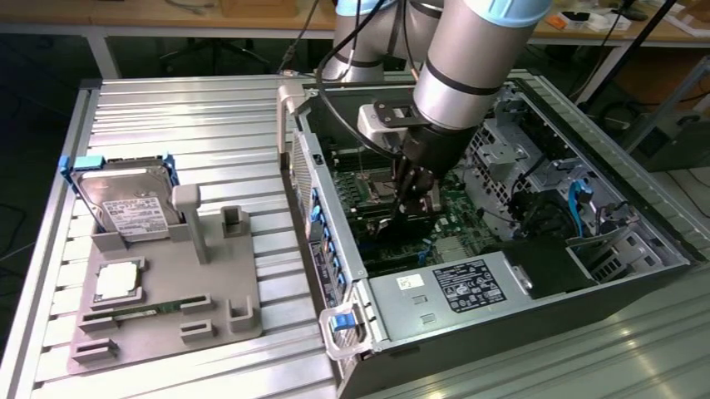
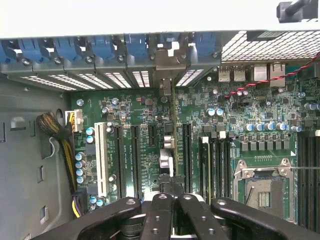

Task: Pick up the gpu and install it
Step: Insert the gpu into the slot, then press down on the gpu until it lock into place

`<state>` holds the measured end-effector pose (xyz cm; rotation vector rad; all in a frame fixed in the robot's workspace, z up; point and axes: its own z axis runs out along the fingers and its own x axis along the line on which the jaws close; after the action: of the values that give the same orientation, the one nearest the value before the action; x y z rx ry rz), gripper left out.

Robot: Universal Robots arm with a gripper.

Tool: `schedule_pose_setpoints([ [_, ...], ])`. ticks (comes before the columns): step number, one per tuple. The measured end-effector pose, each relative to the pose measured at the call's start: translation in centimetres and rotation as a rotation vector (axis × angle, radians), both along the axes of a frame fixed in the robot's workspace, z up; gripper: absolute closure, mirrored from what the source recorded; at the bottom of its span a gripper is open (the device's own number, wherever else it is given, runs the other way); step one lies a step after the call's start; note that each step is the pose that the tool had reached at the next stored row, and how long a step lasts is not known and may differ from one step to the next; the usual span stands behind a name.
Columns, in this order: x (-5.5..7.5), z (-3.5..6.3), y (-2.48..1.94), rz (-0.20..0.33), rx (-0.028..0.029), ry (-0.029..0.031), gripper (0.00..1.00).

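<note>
My arm reaches down into the open computer case (image 1: 521, 274), whose walls box me in closely; the hard drive (image 1: 125, 204) stands well apart on the grey fixture (image 1: 166, 320). My gripper (image 2: 169, 197) has its fingers (image 2: 159, 215) pinched together on the gpu (image 2: 166, 150), edge-on over the motherboard (image 2: 210, 130) slots
</note>
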<state>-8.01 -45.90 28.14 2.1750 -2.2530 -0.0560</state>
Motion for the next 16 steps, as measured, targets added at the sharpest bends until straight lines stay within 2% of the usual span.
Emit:
schedule_pose_setpoints([
  [8, 0.0, 0.00, 0.00, 0.000, -0.0001, -0.0002, 0.89],
  [9, -0.5, -0.12, -0.01, 0.000, -0.0002, -0.0042, 0.89],
  [10, -0.9, -0.28, 0.00, 0.000, 0.0000, -0.0058, 0.89],
  [16, -1.6, -1.26, -0.01, 0.000, -0.0006, -0.0072, 0.89],
])
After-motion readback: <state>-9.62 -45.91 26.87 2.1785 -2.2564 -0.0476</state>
